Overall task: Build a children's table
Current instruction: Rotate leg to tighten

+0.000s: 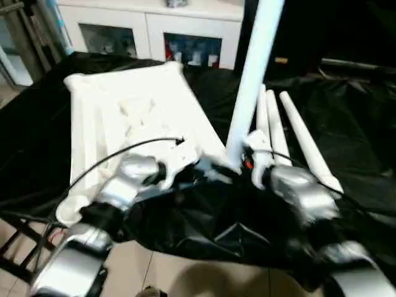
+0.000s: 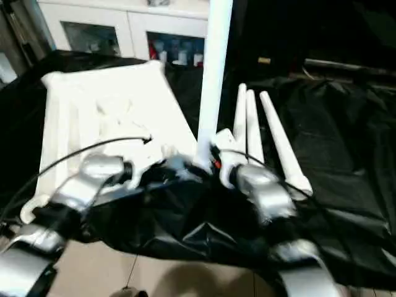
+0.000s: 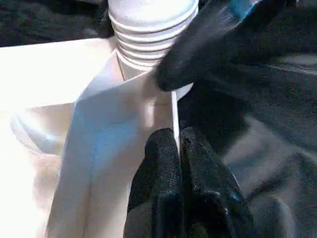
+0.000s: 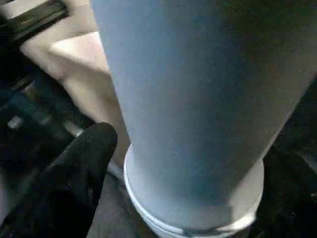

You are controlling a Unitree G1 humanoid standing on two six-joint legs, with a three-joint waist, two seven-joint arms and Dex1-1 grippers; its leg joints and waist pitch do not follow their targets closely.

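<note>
Tabletop (image 1: 133, 117) lay upside down on the black sheet (image 1: 346, 124) that covered the work surface, its ribbed underside facing up at me, set toward my left of centre. One leg (image 1: 253, 74) stood upright in the near corner socket on the tabletop's right side, rising out of the top of my head views; in the left wrist view I could see its threaded end (image 3: 148, 29) seated at the socket. Three more legs (image 1: 291, 133) lay side by side on the sheet just to the right of the standing one, their tips fanning away from me. My left gripper (image 3: 179, 148) had its two fingers pressed together, pinching the thin white edge of the tabletop right beside that socket. My right gripper (image 1: 250, 162) sat at the base of the upright leg; in the right wrist view one black finger (image 4: 81, 163) stood off to the side of the tube, and the jaws were parted, not yet gripping. Behind the table stood a white cabinet (image 1: 154, 25) with glass doors, and pale floor tiles (image 1: 179, 272) showed below the sheet's near edge.
</note>
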